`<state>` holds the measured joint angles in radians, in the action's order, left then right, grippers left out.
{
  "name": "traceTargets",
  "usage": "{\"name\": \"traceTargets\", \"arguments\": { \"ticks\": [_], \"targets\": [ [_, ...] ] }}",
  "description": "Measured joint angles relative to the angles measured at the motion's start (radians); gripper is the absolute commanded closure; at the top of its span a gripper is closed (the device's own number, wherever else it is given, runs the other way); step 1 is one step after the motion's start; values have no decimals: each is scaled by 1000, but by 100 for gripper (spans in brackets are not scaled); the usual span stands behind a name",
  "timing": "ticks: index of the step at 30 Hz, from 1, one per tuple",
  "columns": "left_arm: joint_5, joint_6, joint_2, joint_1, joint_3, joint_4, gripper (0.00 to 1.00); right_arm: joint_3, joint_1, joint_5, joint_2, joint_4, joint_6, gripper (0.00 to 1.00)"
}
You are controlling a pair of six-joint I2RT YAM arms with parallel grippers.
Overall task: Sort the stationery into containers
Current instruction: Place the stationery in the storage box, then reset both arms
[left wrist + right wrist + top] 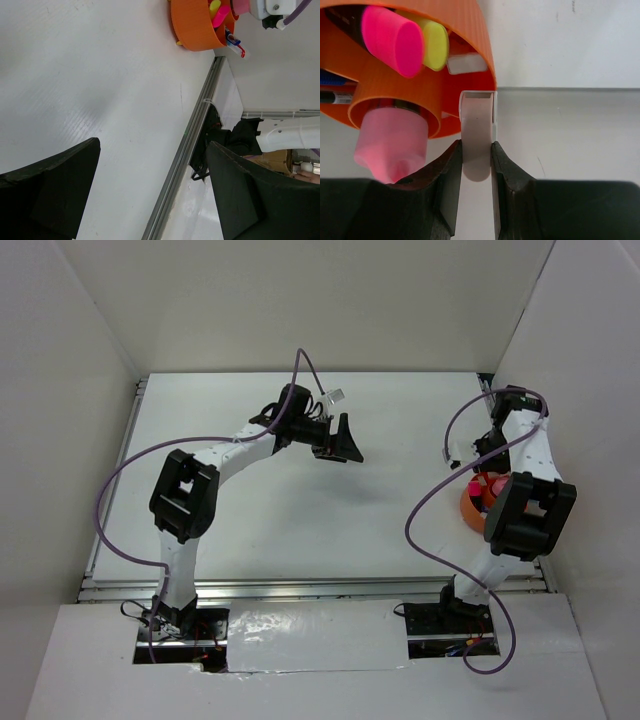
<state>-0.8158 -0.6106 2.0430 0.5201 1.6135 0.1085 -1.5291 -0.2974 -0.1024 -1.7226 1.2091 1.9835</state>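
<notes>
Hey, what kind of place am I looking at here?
Probably a robot lab work cell: a white table boxed in by plain white panels, with a left arm and a right arm bolted at its near edge.

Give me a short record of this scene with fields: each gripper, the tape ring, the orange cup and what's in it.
left gripper: open, empty, over the middle of the table
right gripper: shut on the tape ring
tape ring: edge-on between the fingers, over the cup's rim, partly across the opening
orange cup: near the table's right edge, by the right arm
in the cup: pink-capped highlighter, yellow-capped highlighter, pink tube, pens, whitish eraser
</notes>
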Motion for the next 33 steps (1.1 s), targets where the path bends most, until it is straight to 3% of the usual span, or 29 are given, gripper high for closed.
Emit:
{"name": "traceTargets", "arguments": {
  "ticks": [4, 9, 13, 19, 25, 29, 33],
  "targets": [
    [0, 0, 2, 0, 0, 0, 1, 29, -2, -7, 5, -13, 0, 68],
    [0, 0, 2, 0, 0, 0, 1, 32, -2, -12, 7, -22, 0, 54],
    [0, 1, 2, 0, 0, 3, 1, 32, -2, -15, 11, -35, 1, 48],
    [2, 4, 2, -1, 0, 5, 1, 28, -2, -14, 15, -53, 2, 52],
    [59, 48, 0, -1, 24, 49, 1, -119, 2, 32, 15, -47, 5, 69],
    [141, 111, -29, -1, 36, 89, 1, -180, 27, 100, 72, -57, 4, 68],
    [247, 166, -105, -5, 35, 126, 1, -130, 101, 197, 207, -88, -29, 58]
  ]
}}
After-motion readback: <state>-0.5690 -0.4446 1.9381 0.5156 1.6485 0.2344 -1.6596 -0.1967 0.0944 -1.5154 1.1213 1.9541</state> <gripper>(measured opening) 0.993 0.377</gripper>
